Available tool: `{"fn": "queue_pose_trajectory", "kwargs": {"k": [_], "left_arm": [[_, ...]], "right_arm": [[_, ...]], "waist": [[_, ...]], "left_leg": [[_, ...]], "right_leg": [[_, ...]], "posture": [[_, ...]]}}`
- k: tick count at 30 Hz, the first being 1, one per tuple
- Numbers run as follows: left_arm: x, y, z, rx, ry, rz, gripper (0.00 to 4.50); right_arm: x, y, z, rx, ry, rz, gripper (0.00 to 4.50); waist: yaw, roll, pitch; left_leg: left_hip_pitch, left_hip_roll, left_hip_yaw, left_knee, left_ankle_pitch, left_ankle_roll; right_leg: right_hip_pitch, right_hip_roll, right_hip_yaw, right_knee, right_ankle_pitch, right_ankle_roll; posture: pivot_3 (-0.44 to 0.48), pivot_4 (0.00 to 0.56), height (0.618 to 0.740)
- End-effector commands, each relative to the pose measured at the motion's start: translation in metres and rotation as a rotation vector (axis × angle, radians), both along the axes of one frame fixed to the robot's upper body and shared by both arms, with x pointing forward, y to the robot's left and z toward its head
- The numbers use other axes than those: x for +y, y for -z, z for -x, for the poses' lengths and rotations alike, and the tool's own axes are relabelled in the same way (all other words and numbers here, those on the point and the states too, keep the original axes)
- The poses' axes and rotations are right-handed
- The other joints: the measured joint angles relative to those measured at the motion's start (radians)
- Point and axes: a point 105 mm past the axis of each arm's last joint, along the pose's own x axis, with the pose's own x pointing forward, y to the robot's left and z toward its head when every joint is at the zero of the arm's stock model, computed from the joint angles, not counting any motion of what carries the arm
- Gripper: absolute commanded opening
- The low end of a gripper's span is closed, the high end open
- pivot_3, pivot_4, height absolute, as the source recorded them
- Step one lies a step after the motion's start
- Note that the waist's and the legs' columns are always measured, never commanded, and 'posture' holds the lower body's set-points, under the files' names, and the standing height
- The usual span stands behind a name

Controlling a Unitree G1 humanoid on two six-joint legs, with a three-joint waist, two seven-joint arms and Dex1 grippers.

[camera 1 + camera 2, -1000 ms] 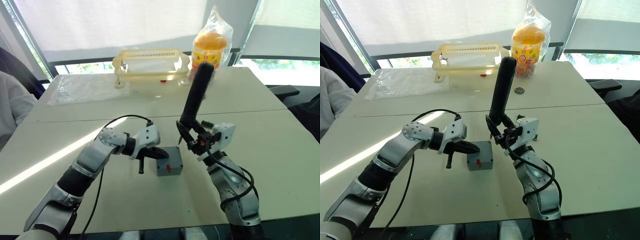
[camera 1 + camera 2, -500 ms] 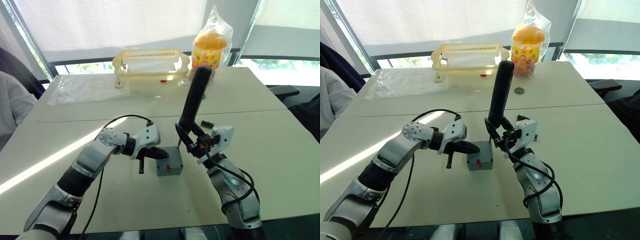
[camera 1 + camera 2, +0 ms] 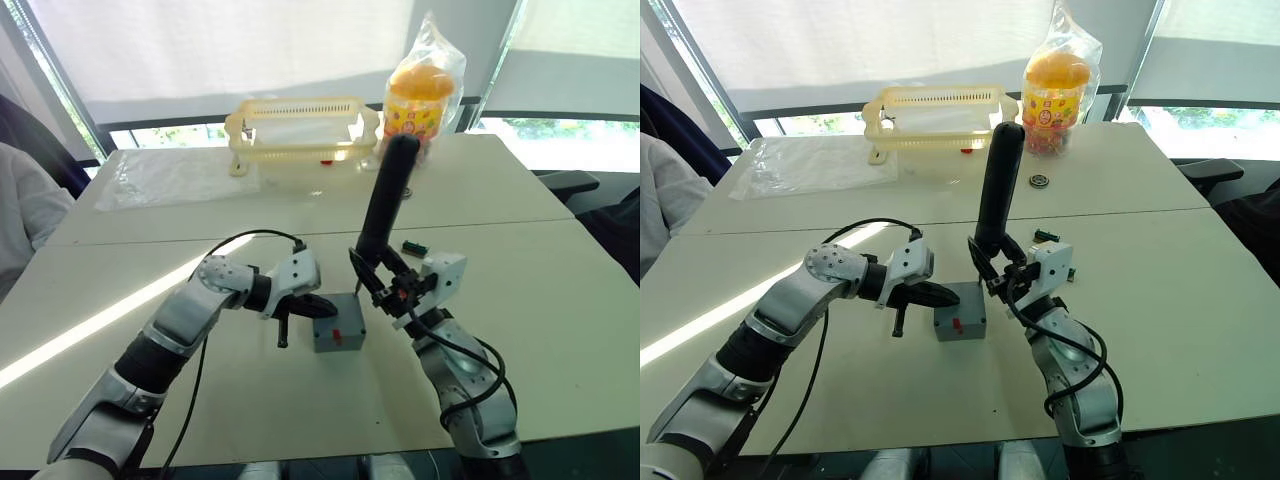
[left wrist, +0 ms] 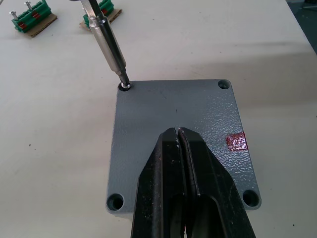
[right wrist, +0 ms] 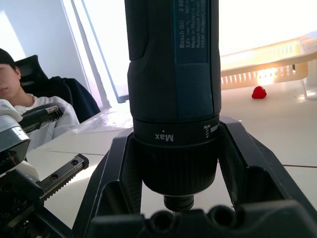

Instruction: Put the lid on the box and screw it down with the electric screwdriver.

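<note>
My right gripper [image 3: 992, 272] clamps the electric screwdriver [image 3: 995, 185] near upright, bit in a corner screw hole of the lid [image 4: 173, 106] seated on the box [image 3: 960, 311] mid-table, my left gripper [image 4: 185, 163] pinched closed, pressing the lid top

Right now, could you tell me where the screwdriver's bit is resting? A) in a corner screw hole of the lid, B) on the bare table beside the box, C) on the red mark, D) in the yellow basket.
A: the left wrist view shows the electric screwdriver with its bit seated in a corner hole of the lid.
</note>
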Motion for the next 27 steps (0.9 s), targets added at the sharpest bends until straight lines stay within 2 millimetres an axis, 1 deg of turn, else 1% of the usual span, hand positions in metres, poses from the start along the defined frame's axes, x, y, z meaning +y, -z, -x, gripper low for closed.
{"fn": "queue_pose_trajectory", "kwargs": {"k": [1,12,20,27], "left_arm": [[0.003,0.004,0.0,0.002,-0.015,-0.026,0.0],[0.002,0.005,0.001,0.008,-0.013,-0.026,0.0],[0.004,0.006,0.002,0.009,-0.012,-0.035,0.0],[0.004,0.007,0.003,0.002,-0.008,-0.038,0.0]], "right_arm": [[0.005,-0.005,0.003,-0.041,-0.023,0.005,1.71],[0.013,0.005,-0.001,-0.039,-0.049,0.041,1.71],[0.01,0.019,-0.001,-0.021,-0.049,0.121,1.71],[0.008,0.025,-0.001,-0.003,-0.041,0.127,1.71]], "waist": [[0.0,0.0,0.0],[0.0,-0.002,-0.001],[0.0,-0.003,-0.002],[0.0,-0.004,-0.003]], "left_leg": [[0.0,0.0,0.0,0.0,0.0,0.0],[0.002,0.0,0.0,0.0,0.0,0.0],[0.003,0.0,0.0,0.0,0.0,0.0],[0.005,0.0,0.0,-0.001,0.0,0.0]], "right_leg": [[0.0,0.0,0.0,0.0,0.0,0.0],[0.002,0.0,0.0,0.0,0.0,0.0],[0.002,0.0,0.0,0.0,0.0,0.0],[0.005,0.0,0.0,0.0,0.0,0.0]], "posture": [[0.0,0.15,0.74],[0.0,0.15,0.74],[0.0,0.15,0.74],[0.0,0.15,0.74]]}}
